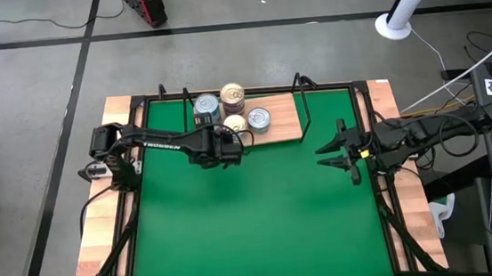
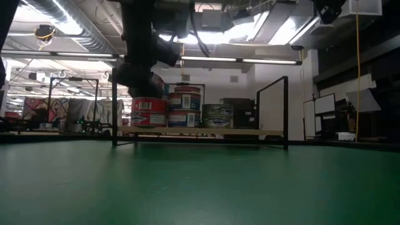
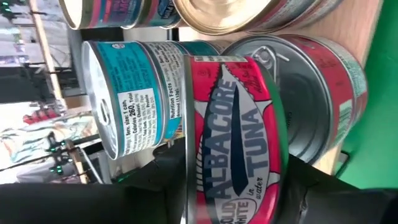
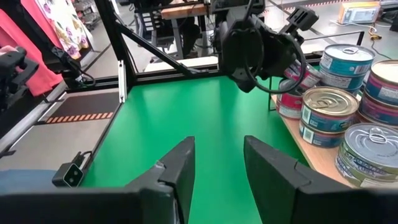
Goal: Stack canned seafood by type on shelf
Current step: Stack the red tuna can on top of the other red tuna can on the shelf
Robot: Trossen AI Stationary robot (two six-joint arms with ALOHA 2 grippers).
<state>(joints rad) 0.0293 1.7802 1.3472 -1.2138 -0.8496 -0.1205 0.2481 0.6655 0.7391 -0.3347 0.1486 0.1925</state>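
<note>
One red tuna can sat between the left gripper's part-open fingers at the shelf's near left edge, on a silver-lidded can; right gripper waited open, empty.

The wooden shelf lies against the green table's far edge. Canned seafood clusters at its left end, some stacked. A red albacore tuna tin stands at the shelf's front-left corner.
</note>
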